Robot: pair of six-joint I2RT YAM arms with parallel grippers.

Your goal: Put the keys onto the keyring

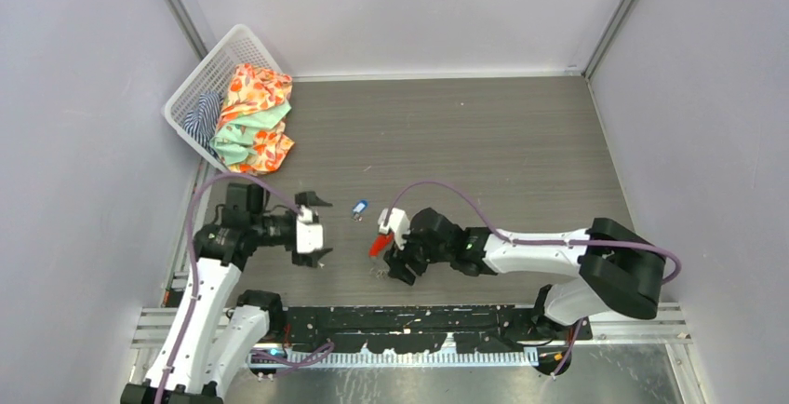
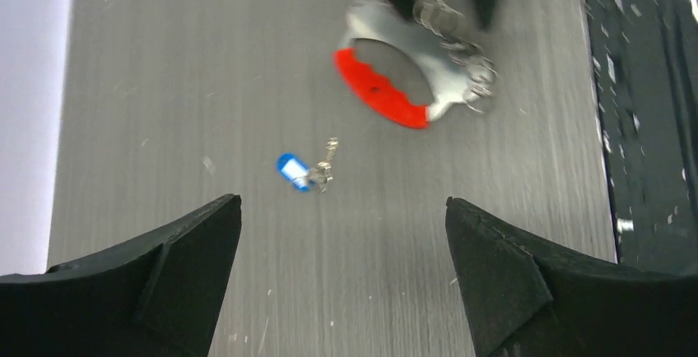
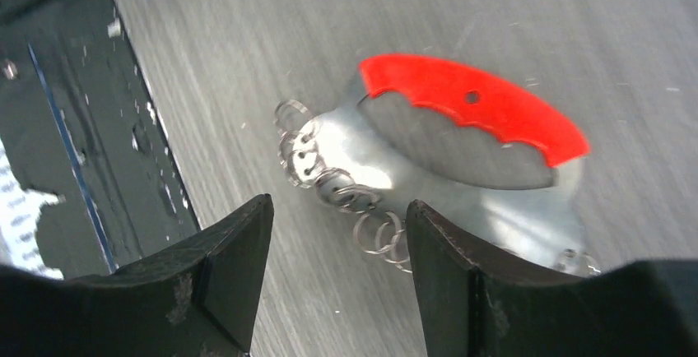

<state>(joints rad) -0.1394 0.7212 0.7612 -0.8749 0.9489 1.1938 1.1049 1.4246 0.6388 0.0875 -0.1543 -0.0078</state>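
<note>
Right wrist view shows the keyring [image 3: 469, 155], a flat grey metal crescent with a red plastic edge and loose small rings, lying on the grey table [image 3: 247, 28] near its near edge, just beyond the right gripper [image 3: 337, 279], whose jaws are partly parted and empty. It looks light, stiff and slippery, best pinched by the red edge. The tiny blue-headed metal key [image 2: 294, 169] lies just far-left of it, near the wide-open, empty left gripper [image 2: 342, 275].

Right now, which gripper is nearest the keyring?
The right gripper: its open jaws are right at the keyring, whereas the left gripper stands apart, closer to the blue-headed key.
</note>
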